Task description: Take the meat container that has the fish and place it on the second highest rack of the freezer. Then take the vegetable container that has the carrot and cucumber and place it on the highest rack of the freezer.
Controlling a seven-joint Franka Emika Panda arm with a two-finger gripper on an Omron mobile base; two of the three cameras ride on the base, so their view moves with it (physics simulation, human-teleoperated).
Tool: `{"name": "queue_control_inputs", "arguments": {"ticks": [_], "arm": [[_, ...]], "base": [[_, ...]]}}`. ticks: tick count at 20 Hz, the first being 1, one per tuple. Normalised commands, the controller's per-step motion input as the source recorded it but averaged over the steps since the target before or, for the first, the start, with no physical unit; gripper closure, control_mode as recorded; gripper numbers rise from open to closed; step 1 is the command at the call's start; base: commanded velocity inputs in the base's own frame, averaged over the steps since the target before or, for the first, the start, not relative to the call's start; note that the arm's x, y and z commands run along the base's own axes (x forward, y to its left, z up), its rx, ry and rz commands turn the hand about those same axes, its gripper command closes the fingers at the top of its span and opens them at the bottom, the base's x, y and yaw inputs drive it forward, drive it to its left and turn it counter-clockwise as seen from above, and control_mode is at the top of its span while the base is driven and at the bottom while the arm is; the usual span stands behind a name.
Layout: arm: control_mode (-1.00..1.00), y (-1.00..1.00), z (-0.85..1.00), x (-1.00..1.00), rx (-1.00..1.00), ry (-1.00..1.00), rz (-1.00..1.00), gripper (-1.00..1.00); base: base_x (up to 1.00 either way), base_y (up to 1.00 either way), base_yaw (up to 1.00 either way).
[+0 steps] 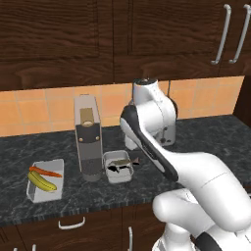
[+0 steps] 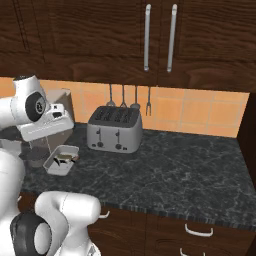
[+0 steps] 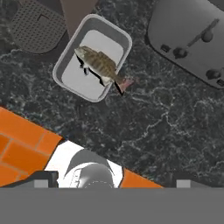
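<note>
Two containers sit on the dark speckled table point(image 1: 206, 132). One, the meat container point(image 3: 92, 57), is a pale grey rectangular tub with rounded corners; a brown-olive fish point(image 3: 99, 65) lies slantwise in it, its reddish tail sticking out over the rim. It stands just beside the coffee machine point(image 1: 88, 137), with the toaster point(image 2: 114, 129) near on its other side. Farther left along the table, the vegetable container point(image 1: 45, 180) holds an orange carrot point(image 1: 45, 171) and a yellowish piece. No writing can be read anywhere. Whether the end effector is spread or pressed together cannot be told; it holds nothing and hangs above the table, well apart from the fish tub.
</note>
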Motion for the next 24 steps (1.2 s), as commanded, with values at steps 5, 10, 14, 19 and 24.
{"name": "queue_control_inputs", "arguments": {"ticks": [5, 10, 14, 19, 24], "arm": [[-1.00, 0.97, -0.45, -0.10, -0.04, 0.02, 0.33, -1.00], [-1.00, 0.29, -0.80, 0.44, 0.00, 0.25, 0.25, -1.00], [-1.00, 0.24, -0.72, 0.41, 0.00, 0.06, 0.28, -1.00], [-1.00, 0.12, -0.60, 0.10, -0.08, 0.00, 0.04, -1.00], [-1.00, -0.01, -0.49, 0.28, -0.01, 0.00, 0.03, -1.00]], "base": [[0.00, 0.00, 0.00], [0.00, 0.00, 0.00], [0.00, 0.00, 0.00], [0.00, 0.00, 0.00], [0.00, 0.00, 0.00]]}}
